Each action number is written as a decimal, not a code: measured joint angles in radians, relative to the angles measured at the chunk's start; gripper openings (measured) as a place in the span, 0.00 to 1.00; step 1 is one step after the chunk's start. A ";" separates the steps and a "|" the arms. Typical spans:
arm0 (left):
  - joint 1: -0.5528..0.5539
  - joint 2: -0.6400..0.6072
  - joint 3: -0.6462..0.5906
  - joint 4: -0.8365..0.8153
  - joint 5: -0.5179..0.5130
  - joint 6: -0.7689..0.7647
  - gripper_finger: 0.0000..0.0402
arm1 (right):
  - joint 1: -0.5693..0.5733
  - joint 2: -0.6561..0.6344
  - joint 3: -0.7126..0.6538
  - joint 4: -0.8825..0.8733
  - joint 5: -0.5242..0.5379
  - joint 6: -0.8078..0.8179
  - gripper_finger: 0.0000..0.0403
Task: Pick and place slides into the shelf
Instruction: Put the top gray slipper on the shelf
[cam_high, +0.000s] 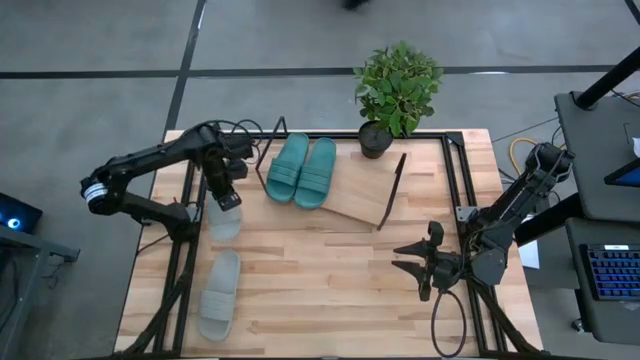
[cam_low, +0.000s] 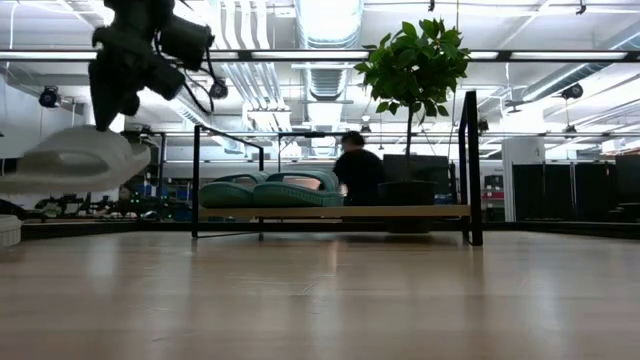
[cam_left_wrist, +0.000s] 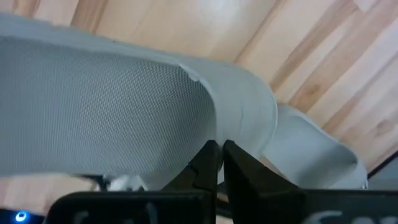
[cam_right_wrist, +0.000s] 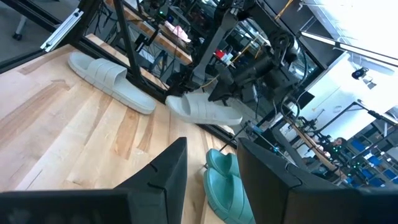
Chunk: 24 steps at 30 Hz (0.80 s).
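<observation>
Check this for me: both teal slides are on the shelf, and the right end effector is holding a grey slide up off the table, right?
Not quite. The left end effector, not the right, holds the grey slide off the table, as the high and low views show. The right end effector waits open. Both teal slides are on the shelf.

In the low view, the lifted light grey foam slide is running off the left edge, blurred, and the other light grey slide is showing only as a sliver there. The two teal green foam slides are resting in plain view on the level light-wood shelf board. A person beyond the shelf is appearing only as a dark shape.
</observation>
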 joint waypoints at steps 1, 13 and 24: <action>-0.003 -0.008 0.011 -0.016 0.000 -0.013 0.00 | 0.000 0.000 0.000 0.000 0.000 0.000 0.33; -0.058 -0.152 0.100 0.027 -0.005 -0.069 0.00 | 0.000 0.000 -0.002 0.000 0.000 0.000 0.33; -0.104 -0.239 0.114 0.114 -0.083 -0.113 0.00 | 0.000 0.000 -0.002 0.000 0.000 0.000 0.33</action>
